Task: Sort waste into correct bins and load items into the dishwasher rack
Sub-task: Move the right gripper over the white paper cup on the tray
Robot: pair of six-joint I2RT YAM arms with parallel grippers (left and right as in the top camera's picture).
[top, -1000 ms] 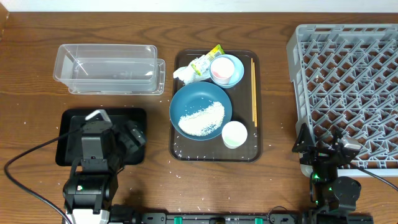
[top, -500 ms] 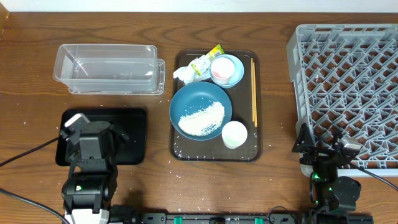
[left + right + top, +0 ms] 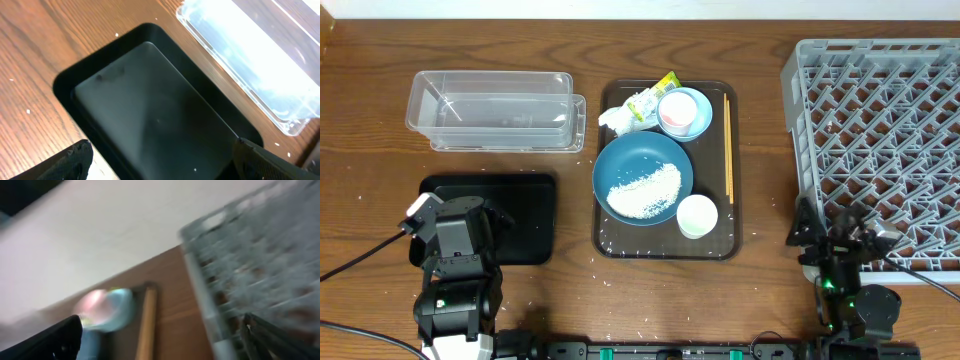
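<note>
The brown serving tray holds the dark-blue dish (image 3: 642,165) with a heap of rice (image 3: 646,191), the light-blue bowl (image 3: 695,113) with the pink cup (image 3: 674,111) in it, the white cup (image 3: 697,215), the chopsticks (image 3: 728,145), the yellow-green wrapper (image 3: 656,93) and the tissue (image 3: 616,119). The clear tub (image 3: 495,110) and the black tray (image 3: 520,215) lie to the left. The grey rack (image 3: 880,130) stands at the right. My left gripper (image 3: 452,228) is open and empty above the black tray (image 3: 150,110). My right gripper (image 3: 835,245) is open and empty by the rack's near-left corner.
Loose rice grains are scattered on the wooden table near the brown tray (image 3: 610,240). The clear tub (image 3: 260,55) shows beyond the black tray in the left wrist view. The right wrist view is blurred; the rack (image 3: 250,265), bowl (image 3: 107,310) and chopsticks (image 3: 147,325) show in it.
My left arm has drawn back and to the left over the black tray's left end. My right arm has shifted slightly, and its view is blurred.
</note>
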